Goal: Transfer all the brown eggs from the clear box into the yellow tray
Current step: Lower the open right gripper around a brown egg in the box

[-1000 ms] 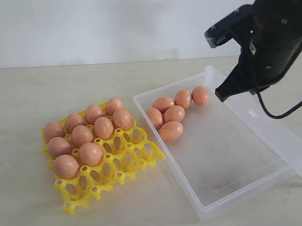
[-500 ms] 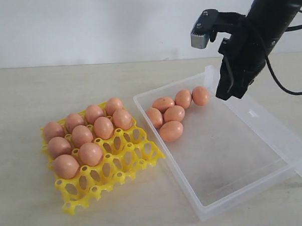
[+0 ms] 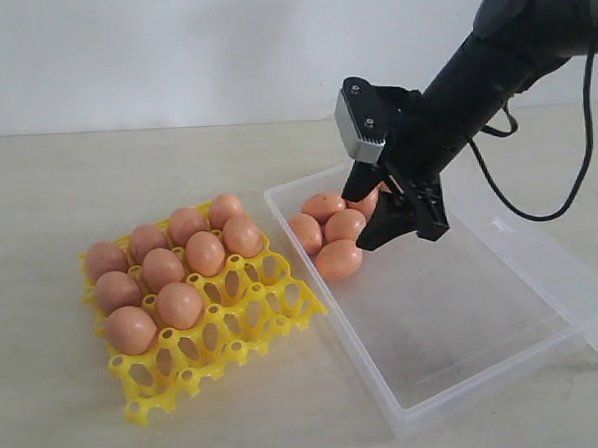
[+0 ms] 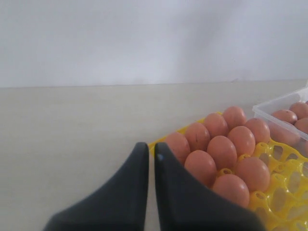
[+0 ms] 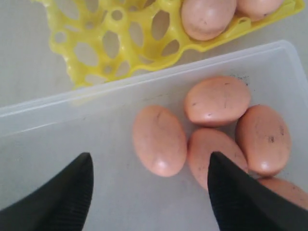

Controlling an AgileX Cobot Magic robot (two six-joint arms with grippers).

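While the right gripper (image 3: 361, 218) hangs with its jaws spread wide and empty over the speckled orange-brown eggs (image 3: 345, 225) clustered in the shallow clear plastic box (image 3: 416, 412), the outermost egg (image 5: 160, 140) lies between them, perhaps slightly off-centre. Centre on it, descend straight, then close gently across its narrow width (neighbours crowd one side). The partly filled bright yellow openwork tray (image 3: 249, 325) sits just beside the box on the table (image 3: 128, 172). The left gripper (image 4: 151, 147) waits near the tray, jaws closed on nothing.

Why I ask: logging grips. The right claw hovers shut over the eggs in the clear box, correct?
No: the right claw is open, not shut; the right wrist view shows its jaws spread wide, over the brown eggs in the clear box.
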